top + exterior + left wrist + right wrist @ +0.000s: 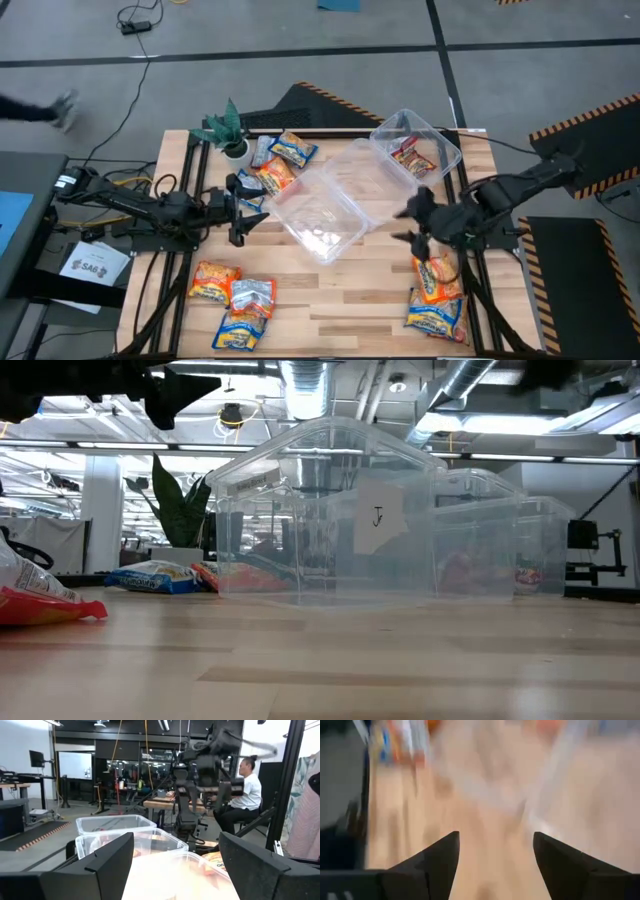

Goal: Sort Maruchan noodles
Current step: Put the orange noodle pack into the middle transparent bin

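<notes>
Wooden table (340,290); grey workshop floor (400,70)

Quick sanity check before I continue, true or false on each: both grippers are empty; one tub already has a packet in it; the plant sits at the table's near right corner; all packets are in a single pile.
1. Both the left gripper and the right gripper are open and hold nothing. True.
2. The far tub has a noodle packet inside. True.
3. The potted plant stands at the near right corner. False: it stands at the far left.
4. All packets lie in one pile. False: they lie in several groups, left and right.
</notes>
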You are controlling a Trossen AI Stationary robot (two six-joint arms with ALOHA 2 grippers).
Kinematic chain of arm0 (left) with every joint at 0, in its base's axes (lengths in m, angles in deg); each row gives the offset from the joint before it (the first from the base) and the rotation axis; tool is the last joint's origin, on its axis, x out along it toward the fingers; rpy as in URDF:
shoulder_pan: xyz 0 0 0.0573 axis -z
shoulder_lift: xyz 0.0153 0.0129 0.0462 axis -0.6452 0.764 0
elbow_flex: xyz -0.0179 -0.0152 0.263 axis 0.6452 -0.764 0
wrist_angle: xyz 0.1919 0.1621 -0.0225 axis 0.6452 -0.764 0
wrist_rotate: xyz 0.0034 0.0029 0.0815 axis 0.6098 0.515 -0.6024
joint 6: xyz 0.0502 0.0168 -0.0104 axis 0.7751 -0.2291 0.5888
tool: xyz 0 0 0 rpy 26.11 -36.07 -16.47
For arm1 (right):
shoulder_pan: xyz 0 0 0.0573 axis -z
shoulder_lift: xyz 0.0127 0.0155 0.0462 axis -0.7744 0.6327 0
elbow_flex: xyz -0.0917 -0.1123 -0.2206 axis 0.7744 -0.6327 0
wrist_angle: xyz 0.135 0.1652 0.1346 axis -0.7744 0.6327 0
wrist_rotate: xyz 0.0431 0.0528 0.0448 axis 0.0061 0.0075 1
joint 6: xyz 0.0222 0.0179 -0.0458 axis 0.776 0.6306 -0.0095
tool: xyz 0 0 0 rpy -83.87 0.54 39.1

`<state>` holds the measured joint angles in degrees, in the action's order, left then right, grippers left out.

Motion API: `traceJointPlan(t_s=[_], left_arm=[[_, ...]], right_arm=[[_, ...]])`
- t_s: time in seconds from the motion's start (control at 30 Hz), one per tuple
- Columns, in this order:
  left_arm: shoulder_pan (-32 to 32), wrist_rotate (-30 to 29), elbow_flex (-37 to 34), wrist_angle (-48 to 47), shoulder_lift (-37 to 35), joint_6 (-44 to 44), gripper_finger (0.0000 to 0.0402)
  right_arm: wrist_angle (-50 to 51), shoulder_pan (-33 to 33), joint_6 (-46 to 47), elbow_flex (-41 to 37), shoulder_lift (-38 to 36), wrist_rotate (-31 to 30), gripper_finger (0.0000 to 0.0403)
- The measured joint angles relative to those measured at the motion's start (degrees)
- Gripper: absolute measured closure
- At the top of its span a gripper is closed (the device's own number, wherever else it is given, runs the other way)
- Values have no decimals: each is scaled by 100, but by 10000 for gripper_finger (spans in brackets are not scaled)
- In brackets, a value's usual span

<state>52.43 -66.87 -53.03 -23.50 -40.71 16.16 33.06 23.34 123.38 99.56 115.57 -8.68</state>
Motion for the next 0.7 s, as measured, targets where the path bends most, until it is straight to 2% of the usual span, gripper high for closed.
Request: traceJointPlan(t_s=[0.13, 0.27, 0.37, 0.53, 0.7], left_arm=[[0, 13, 0, 1, 0, -113, 123], [0, 16, 0, 0, 0, -206, 123], [0, 17, 0, 0, 0, -222, 123], [0, 22, 0, 2, 2, -220, 123], [0, 31, 0, 2, 2, -167, 123]], right_arm=[[1302, -689, 1800, 135, 598, 1093, 127], [2022, -1232, 2848, 77, 1284, 1859, 127], [2291, -1491, 3212, -39, 1784, 1941, 127], [2199, -1585, 3308, -335, 2486, 2177, 127], [2193, -1526, 3315, -920, 2782, 2304, 127]])
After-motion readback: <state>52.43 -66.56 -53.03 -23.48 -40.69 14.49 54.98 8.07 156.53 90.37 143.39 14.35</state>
